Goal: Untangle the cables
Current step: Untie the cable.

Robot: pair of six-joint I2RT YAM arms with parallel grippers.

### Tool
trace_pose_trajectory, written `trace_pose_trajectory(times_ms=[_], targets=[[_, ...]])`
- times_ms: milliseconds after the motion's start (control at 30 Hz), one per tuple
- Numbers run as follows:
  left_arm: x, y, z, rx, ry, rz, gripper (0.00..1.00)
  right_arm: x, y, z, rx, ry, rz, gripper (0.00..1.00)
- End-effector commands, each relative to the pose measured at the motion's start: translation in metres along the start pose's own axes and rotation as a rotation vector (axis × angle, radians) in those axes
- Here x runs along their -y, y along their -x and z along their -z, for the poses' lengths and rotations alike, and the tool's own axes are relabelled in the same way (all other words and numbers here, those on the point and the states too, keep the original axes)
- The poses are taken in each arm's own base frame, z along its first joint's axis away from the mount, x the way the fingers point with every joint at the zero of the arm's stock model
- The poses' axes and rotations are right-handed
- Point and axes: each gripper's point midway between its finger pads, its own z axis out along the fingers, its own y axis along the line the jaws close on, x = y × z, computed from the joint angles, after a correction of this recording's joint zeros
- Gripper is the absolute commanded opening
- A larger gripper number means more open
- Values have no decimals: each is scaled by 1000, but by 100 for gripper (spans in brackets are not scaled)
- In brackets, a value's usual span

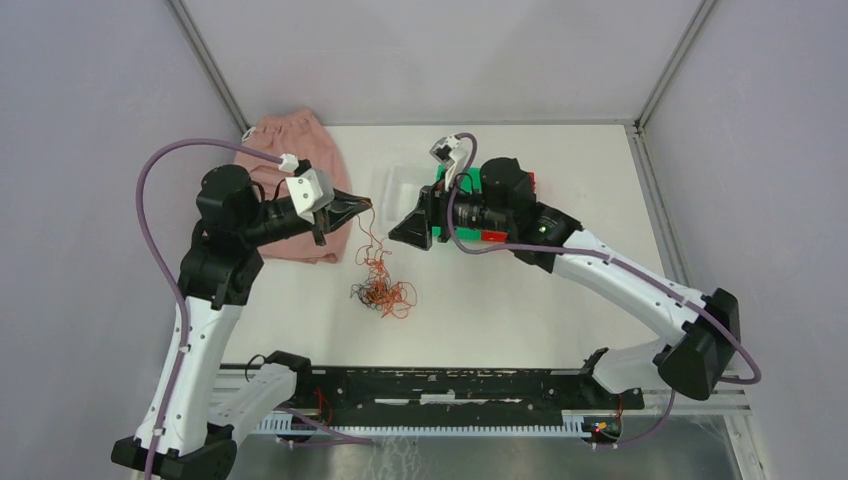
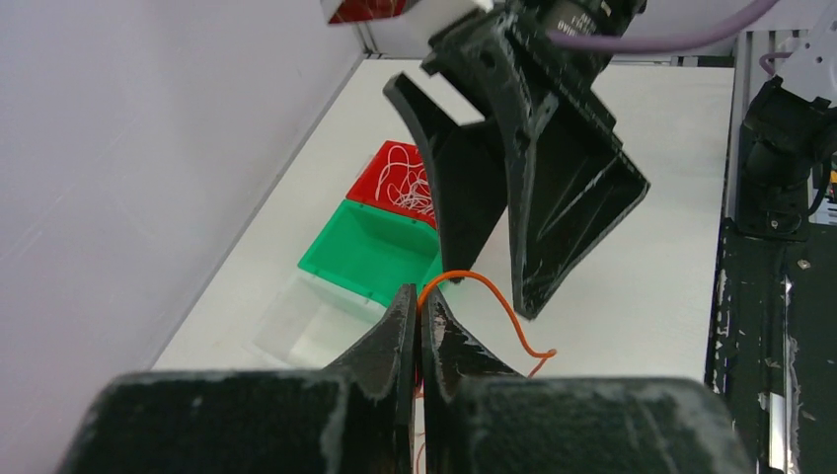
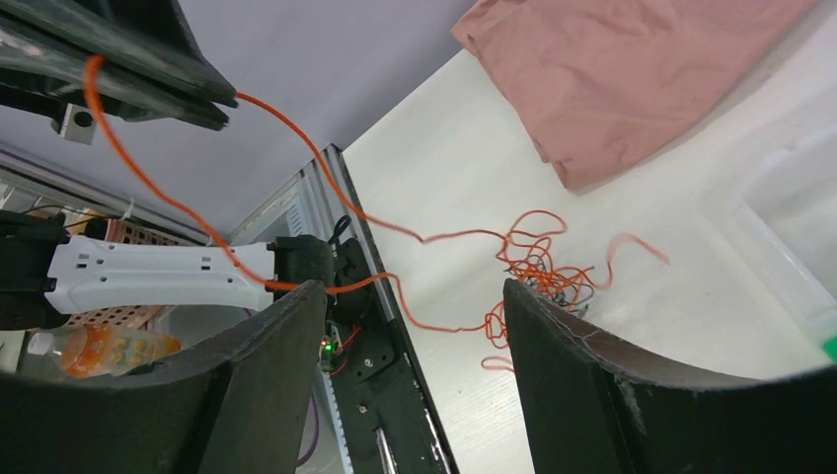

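Below the left gripper (image 2: 418, 296), its pinched orange cable (image 2: 459, 274) dangles.

The left arm (image 1: 190, 340) and right arm (image 1: 620, 280) both have white shells over their long links and black housings at the joints. In the overhead view their black bases sit at 7 and 4 o'clock. Each arm trails a thick purple cable (image 1: 150, 210). A white camera block (image 1: 310, 188) caps the left wrist. The left gripper (image 2: 419, 301) and right gripper (image 3: 413, 296) have black, wedge-shaped jaws, ribbed and flecked with pale scuffs. A small green light (image 1: 541, 229) glows on the right arm, at 3 o'clock from centre.
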Motion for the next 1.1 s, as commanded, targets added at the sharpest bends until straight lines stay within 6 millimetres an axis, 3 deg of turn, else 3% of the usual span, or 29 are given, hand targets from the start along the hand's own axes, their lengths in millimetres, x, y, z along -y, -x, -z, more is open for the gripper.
trace_pose_trajectory(times_ms=[0,100,300,733,867,1067], targets=[[0,30,3,59,-18,-75,3,-46,31,-16,94,191,71,73],[0,35,3,66,-19,-73,3,-50,27,-29,87,195,74,73],[2,50,6,91,-29,-79,3,-21,21,-57,85,84,43,72],[-7,94,5,179,-32,-83,3,3,-34,-112,-8,49,-24,72],[-12,111,5,214,-31,-85,3,31,-54,-120,-23,-55,-24,71],[-18,153,10,284,-28,-96,3,77,-97,-126,-60,-186,-40,68]])
